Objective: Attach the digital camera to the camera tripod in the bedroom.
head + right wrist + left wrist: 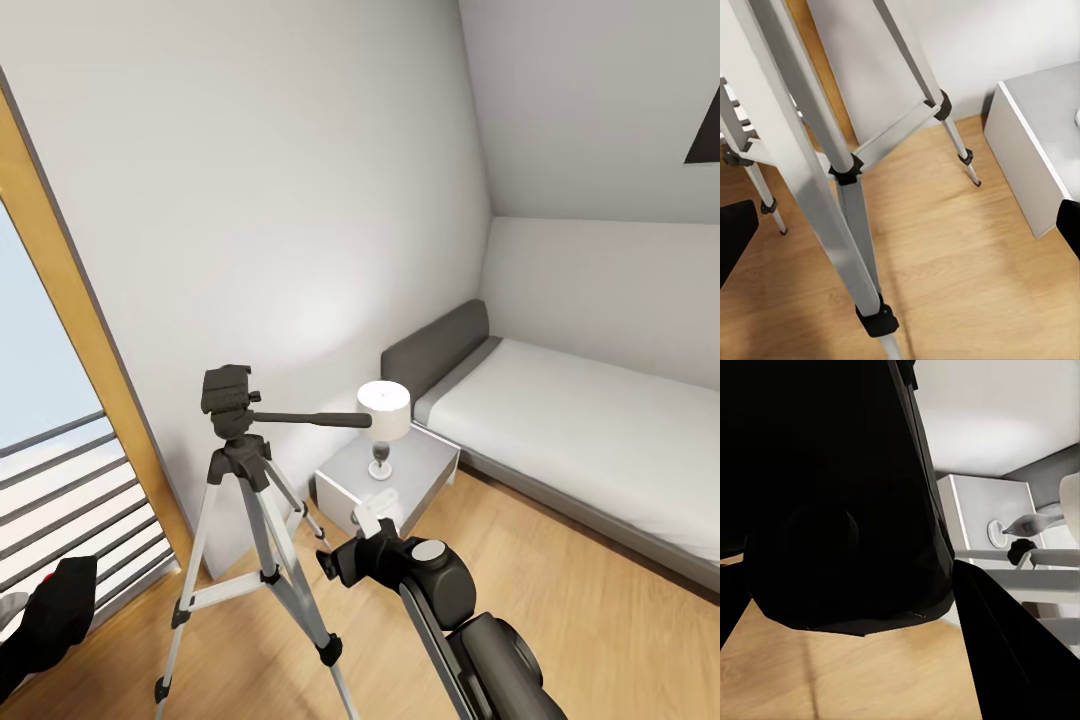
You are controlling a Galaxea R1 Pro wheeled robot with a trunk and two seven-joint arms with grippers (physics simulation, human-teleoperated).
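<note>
You are in the bedroom, with the bed (590, 420) and the grey bedside table (420, 465) well beyond your right claw (345, 562), and the tripod (245, 500) standing just ahead of it, between your two arms. In the right wrist view the tripod's silver legs (832, 180) spread close in front of that claw, whose black fingertips (735, 236) sit far apart at the picture's edges, so it is wide and holds nothing. Your left claw (55, 610) is low at your left, and a large black boxy body, most likely the camera (840, 502), blocks most of its wrist view; I cannot tell whether the fingers are clamped on it. Judge the camera as stiff, light and smooth-sided: hold it by the flat flanks, clear of the top. The tripod looks light and easy to tip, so bring the camera down gently onto the black head (228, 390), up and ahead of the left claw, avoiding the long handle (310, 418)
</note>
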